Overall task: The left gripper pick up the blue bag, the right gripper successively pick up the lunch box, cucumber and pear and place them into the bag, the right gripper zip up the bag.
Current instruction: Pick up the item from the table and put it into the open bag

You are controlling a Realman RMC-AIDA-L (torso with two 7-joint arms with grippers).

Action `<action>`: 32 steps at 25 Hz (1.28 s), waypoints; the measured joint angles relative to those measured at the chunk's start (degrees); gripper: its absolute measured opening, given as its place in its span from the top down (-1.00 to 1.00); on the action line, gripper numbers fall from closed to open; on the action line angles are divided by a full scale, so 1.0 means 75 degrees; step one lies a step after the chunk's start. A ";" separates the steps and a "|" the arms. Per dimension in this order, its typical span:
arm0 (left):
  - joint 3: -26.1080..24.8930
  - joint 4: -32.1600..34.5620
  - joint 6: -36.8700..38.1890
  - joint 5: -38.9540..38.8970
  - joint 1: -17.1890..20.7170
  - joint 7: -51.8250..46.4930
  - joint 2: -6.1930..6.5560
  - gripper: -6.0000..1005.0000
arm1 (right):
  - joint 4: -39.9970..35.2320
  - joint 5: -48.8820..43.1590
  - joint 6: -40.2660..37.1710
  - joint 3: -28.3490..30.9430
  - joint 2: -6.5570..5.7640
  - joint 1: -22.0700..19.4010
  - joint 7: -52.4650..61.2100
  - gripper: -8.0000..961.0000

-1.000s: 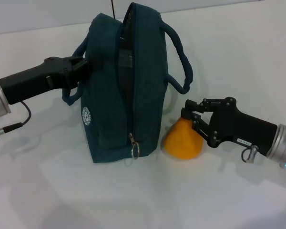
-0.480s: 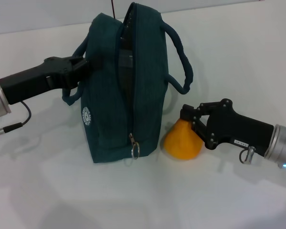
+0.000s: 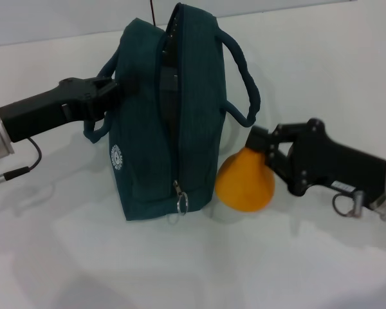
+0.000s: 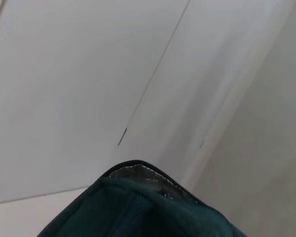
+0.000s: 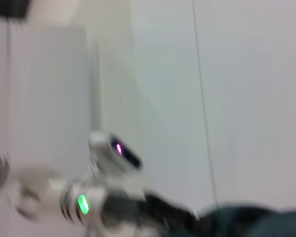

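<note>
The blue bag [image 3: 174, 116] stands upright at the table's middle with its zip open and the silver ring pull [image 3: 182, 203] low on its near end. My left gripper [image 3: 111, 90] is shut on the fabric of the bag's left side. My right gripper [image 3: 260, 143] is shut on the narrow top of the orange-yellow pear [image 3: 244, 187], just right of the bag's base and a little above the table. The lunch box and the cucumber are out of view. The left wrist view shows the bag's rim [image 4: 138, 173] with its silver lining. The right wrist view is blurred.
The bag's right handle [image 3: 244, 77] arches out above the pear and my right gripper. The white table [image 3: 199, 270] runs in front of and behind the bag. A loose cable [image 3: 26, 167] hangs under my left wrist.
My right gripper has risen slightly and pulled back to the right with the pear in it; the pear has lifted and tilted. The bag and my left arm have not moved.
</note>
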 joint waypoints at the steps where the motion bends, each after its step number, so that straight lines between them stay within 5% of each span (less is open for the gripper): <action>1: -0.0001 0.0000 0.0000 0.0001 0.0003 0.0003 0.0003 0.85 | -0.0156 0.0000 -0.0196 -0.0001 -0.0011 -0.0017 0.0286 0.89; 7: -0.0001 0.0000 -0.0001 0.0025 0.0019 0.0053 0.0006 0.85 | -0.1186 0.0074 -0.0811 0.0059 -0.0014 -0.0082 0.1827 0.88; 15: 0.0046 0.0000 0.0063 0.0021 0.0020 0.0139 0.0000 0.85 | -0.1610 0.0512 -0.1076 0.0081 0.0028 0.0892 0.3425 0.86; 25: 0.0136 0.0000 0.0528 -0.0023 -0.0020 0.0251 -0.0013 0.85 | -0.1601 0.1172 -0.0015 0.0021 0.0062 0.1952 0.4016 0.85; 32: 0.0264 -0.0019 0.0623 -0.0220 -0.0014 0.0419 -0.0015 0.85 | -0.1576 0.1134 0.1016 -0.0101 0.0076 0.2016 0.4143 0.83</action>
